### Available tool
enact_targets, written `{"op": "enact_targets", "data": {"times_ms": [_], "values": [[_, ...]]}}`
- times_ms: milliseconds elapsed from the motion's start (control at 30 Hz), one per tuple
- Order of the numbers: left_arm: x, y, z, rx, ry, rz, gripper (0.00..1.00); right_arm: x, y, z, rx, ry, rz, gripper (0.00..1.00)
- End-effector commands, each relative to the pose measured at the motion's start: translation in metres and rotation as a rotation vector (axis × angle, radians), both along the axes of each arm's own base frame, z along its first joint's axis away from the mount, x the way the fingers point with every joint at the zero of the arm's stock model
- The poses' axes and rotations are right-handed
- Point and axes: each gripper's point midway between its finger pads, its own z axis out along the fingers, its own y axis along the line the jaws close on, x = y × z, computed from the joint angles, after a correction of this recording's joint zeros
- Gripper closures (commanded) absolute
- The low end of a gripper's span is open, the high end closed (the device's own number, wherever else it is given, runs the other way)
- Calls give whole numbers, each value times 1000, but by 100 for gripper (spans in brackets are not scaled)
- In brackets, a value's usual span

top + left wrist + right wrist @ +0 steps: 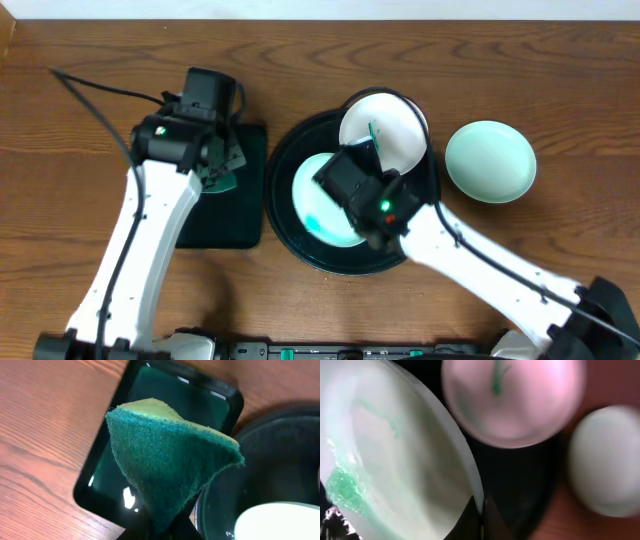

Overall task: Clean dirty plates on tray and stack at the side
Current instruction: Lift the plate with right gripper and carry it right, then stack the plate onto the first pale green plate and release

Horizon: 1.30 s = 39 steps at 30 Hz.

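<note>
We judge the job roughly a third done. One plate (490, 160) sits on the worktop (80, 120) just beside the round tray (281, 200), to its right. It shows no green mark, so we take it as cleaned and as the start of the stack.

One plate lies on the tray and another is held up above it. The far plate (397, 135) carries a thin green streak near its middle. The near plate (312, 195) has a teal smear toward its lower left edge, which also shows in the right wrist view (345, 490).

The right end effector (481, 517) is at the near plate's rim. That view is blurred, but the fingers seem clenched on the edge. The left end effector (162, 529) grips a green sponge (165, 460), which it holds above the small rectangular tray (200, 405), apart from any plate.

What is left, as we see it, is to wipe both smeared plates and set each on the clean one.
</note>
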Motion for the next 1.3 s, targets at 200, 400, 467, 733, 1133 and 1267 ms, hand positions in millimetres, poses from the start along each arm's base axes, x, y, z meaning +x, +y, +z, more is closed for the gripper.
{"op": "enact_targets", "data": {"times_ms": [200, 400, 467, 733, 1133, 1267], "values": [[13, -12, -23, -47, 59, -28, 93, -5, -14, 118, -350, -619, -70, 99], [21, -14, -22, -58, 30, -26, 93, -22, -8, 151, -427, -796, -84, 99], [22, -14, -22, -59, 23, -24, 93, -26, -6, 157, -438, -826, -86, 99], [25, -4, -23, -107, 22, 13, 92, -27, -1, 150, -404, -798, -63, 99], [29, 3, -23, -197, 13, 48, 93, 9, -3, 53, 206, -130, -111, 99], [30, 3, -22, -196, 7, 48, 93, 29, -36, 59, 403, -13, -190, 99]]}}
